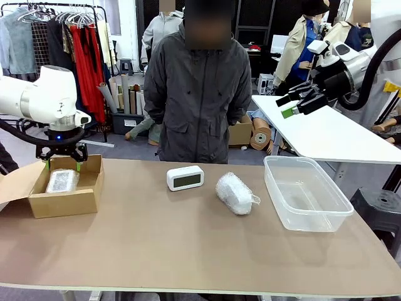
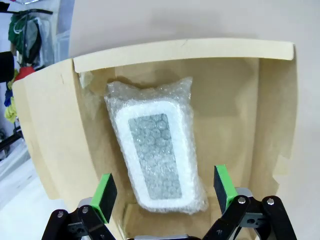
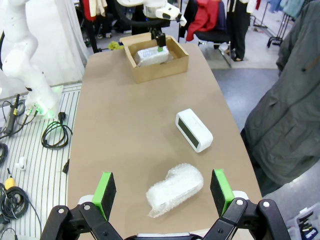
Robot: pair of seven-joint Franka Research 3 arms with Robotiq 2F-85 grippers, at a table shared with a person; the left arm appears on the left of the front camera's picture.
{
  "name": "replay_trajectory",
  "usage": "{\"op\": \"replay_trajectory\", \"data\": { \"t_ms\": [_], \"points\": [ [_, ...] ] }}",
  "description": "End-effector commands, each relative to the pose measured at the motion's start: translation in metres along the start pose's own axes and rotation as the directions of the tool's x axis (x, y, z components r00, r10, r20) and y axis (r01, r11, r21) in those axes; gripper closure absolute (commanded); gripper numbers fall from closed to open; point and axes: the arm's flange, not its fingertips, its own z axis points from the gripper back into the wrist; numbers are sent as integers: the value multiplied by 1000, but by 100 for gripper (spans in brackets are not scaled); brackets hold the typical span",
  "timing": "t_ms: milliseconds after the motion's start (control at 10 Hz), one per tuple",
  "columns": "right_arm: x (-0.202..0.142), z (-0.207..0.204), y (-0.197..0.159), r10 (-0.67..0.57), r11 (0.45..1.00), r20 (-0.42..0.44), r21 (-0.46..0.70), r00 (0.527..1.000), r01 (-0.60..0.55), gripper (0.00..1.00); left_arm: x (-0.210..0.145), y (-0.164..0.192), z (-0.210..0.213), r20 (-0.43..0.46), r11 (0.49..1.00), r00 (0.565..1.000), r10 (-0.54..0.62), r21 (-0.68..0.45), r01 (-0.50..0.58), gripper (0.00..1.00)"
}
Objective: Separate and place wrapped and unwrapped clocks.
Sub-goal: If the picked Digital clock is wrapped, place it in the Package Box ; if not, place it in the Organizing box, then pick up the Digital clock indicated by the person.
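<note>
Left wrist view: one bubble-wrapped clock (image 2: 155, 150) was seen lying flat on the floor of the brown cardboard box (image 2: 55, 150), its screen facing up under the wrap. The left pincer (image 2: 164, 194) was spread wide above it, pads clear of the wrap, so the box was judged to be the place meant for wrapped clocks. The rest was supplied by the front view: the bare white digital clock (image 1: 185, 178) and the second wrapped clock (image 1: 235, 193) were set near each other mid-worktop (image 1: 188, 251). The clear tub (image 1: 315, 220) beside them was presumably meant for the bare one. The right pincer (image 1: 287, 106) was held wide and high; in the right wrist view, that second wrapped clock was framed beneath it.
</note>
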Motion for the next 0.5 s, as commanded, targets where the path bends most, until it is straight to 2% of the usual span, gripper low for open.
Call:
{"op": "replay_trajectory", "data": {
  "t_ms": [0,100,400],
  "points": [
    [1,1,0,2,1000,2,2,1000,-2,0,-10,4,5,-27,999,1000,3,-34,-4,0],
    [1,1,0,2,1000,2,2,1000,-2,0,0,0,0,0,1000,1000,0,0,0,0],
    [1,1,0,2,1000,2,2,1000,-2,0,0,0,0,0,1000,1000,0,0,0,0]
  ]
}}
